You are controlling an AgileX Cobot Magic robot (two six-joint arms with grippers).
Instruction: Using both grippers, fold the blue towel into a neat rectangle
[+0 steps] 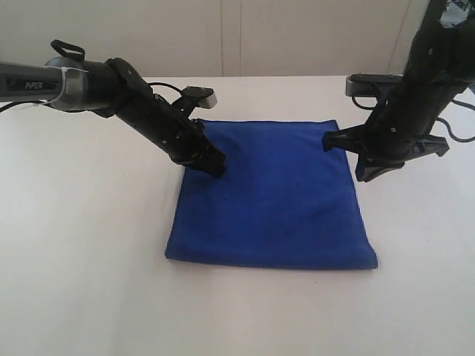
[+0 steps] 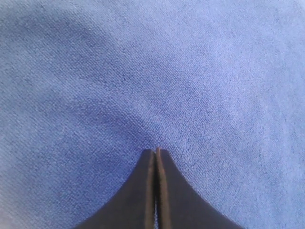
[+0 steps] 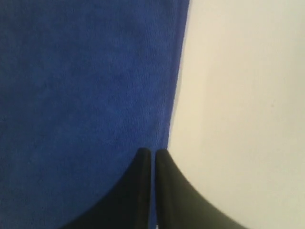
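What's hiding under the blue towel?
The blue towel lies flat on the white table, which shows all around it. Whatever is beneath is covered, so I cannot tell if anything is there.

Left arm (image 1: 148, 111), right arm (image 1: 415, 89), jaws together.

Left arm (image 1: 30, 85) cropped beyond the left edge of the tabletop (image 1: 89, 245); right arm (image 1: 434, 44) cropped overhead. Blue towel (image 1: 274, 200) partly concealed under left claw (image 1: 215, 167) on the side facing that left edge. Cloth pinched between pressed-together fingers (image 2: 138, 195): indeterminate. Right claw (image 3: 153, 151) base in frame.
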